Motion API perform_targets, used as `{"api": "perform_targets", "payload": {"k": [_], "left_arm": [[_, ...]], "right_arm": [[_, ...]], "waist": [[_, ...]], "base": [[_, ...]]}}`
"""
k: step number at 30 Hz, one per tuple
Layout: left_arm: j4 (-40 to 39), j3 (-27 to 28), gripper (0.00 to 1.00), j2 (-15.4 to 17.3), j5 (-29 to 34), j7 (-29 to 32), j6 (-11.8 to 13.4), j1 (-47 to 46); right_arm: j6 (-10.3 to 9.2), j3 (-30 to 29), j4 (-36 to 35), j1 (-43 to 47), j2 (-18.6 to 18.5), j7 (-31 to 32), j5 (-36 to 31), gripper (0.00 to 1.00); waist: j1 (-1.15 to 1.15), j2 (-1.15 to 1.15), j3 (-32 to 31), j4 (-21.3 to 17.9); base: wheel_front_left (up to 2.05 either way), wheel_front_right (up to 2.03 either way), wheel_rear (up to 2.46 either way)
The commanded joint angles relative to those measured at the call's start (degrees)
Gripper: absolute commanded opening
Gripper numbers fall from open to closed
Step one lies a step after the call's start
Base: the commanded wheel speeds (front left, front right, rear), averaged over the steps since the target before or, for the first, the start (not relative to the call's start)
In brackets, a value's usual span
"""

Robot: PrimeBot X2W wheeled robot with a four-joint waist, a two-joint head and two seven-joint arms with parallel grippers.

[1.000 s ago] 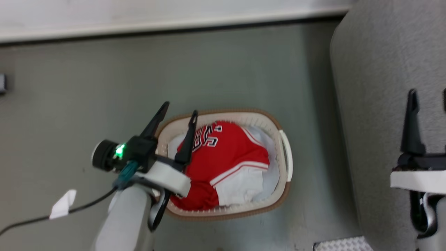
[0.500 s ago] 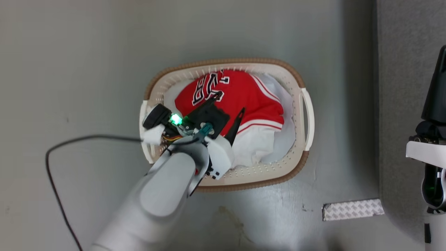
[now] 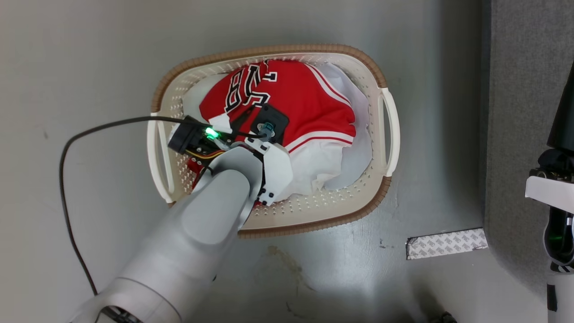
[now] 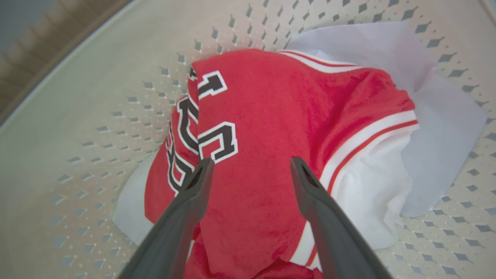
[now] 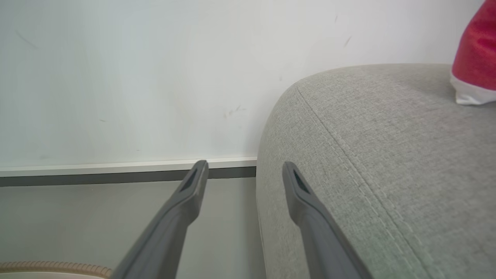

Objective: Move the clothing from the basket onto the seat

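At the foot of the robot, the left arm reaches steeply down into the basket [image 3: 269,48], which stands on the floor. The left gripper [image 4: 251,164] is spread wide, nothing between its fingers, astride the hump of the jersey [image 4: 271,116]; whether the tips touch the cloth yet I cannot tell. The jersey lies heaped in the basket, numerals toward the far wall, on top of a white sheet [image 4: 445,116]. Beyond, to the right, is the seat [image 5: 368,135], well apart from the basket. The right gripper [image 5: 245,166] hangs released beside the seat's rounded edge, holding nothing.

What worries me: a shallow pinch on that smooth hump may catch only a thin fold and slip on the lift. A deep one may take the white sheet along. The jersey's lower hem is tucked under the arm's side of the pile, so it could drag against the rim and tug the light basket. The black cable [image 3: 63,179] loops past the near handle and might snag it.

From the head, the wrist housing hides the left fingers; the left wrist view gives their spread plainly. The right wrist view catches a red and white cloth [image 5: 474,50] lying on the seat top, outside the strip of seat the head sees.
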Motion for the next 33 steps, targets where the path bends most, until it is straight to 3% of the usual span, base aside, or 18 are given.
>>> {"api": "perform_targets", "payload": {"k": [1,7,15,33], "left_arm": [[1.02,-0.61,1.00,0.37,-0.82,0.71,1.10,-0.86],[4.00,-1.76,1.00,0.38,-3.36,2.20,3.79,-2.42],[6.43,-3.92,1.00,0.38,-5.81,3.74,5.38,-3.42],[11.05,-5.77,1.00,0.38,-9.08,1.93,6.72,-7.15]], "right_arm": [[-0.13,0.32,-0.16,-0.43,-0.04,0.05,0.59,1.00],[-0.13,0.82,-0.56,-0.24,-0.03,0.06,1.43,1.00],[-0.13,1.05,-0.60,-0.20,0.00,0.07,2.36,1.00],[-0.05,1.98,0.02,-0.08,0.22,0.15,2.89,1.00]], "waist": [[-0.01,0.00,0.37,-0.30],[-0.01,0.00,0.96,-0.74],[-0.01,0.00,2.05,-1.23],[-0.01,0.00,3.53,-1.38]], "base": [[0.00,0.00,0.00],[0.00,0.00,0.00],[0.00,0.00,0.00],[0.00,0.00,0.00]]}}
